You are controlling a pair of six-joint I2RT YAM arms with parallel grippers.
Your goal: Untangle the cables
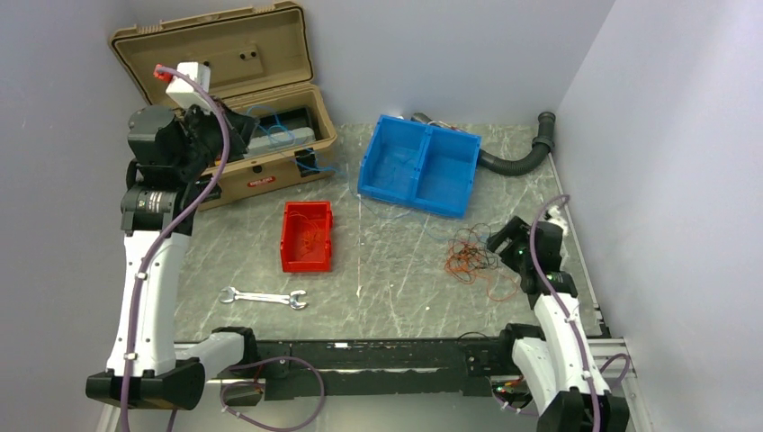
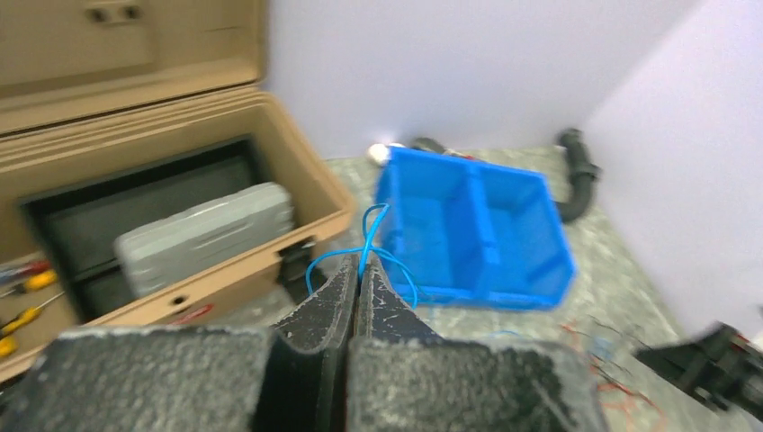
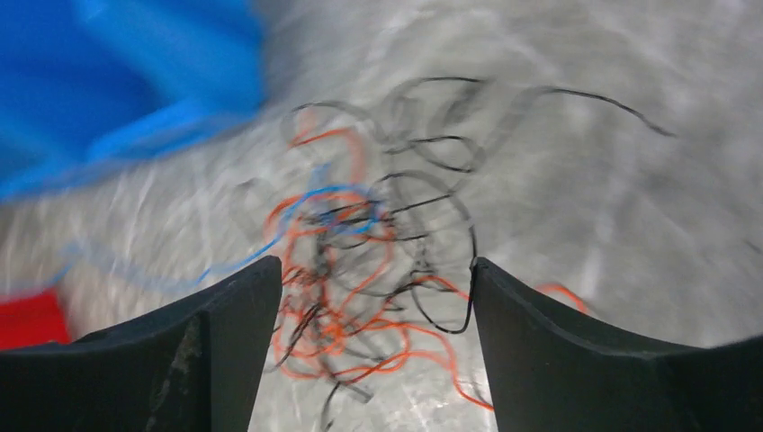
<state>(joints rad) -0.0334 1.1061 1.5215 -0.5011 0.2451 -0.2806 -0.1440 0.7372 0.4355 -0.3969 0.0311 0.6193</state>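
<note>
The top camera looked down from high up and saw the whole table. The left wrist camera looked across at the blue bin from farther off. The right wrist camera looked down at the cables from very close. The top camera saw both too.

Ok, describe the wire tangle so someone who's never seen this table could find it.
Find the blue two-compartment bin at the back of the table. Nearer and to its right, by the right gripper, lies the wire tangle. It's a loose scribble of hair-thin orange-red and black strands, nothing solid like the bin.
</note>
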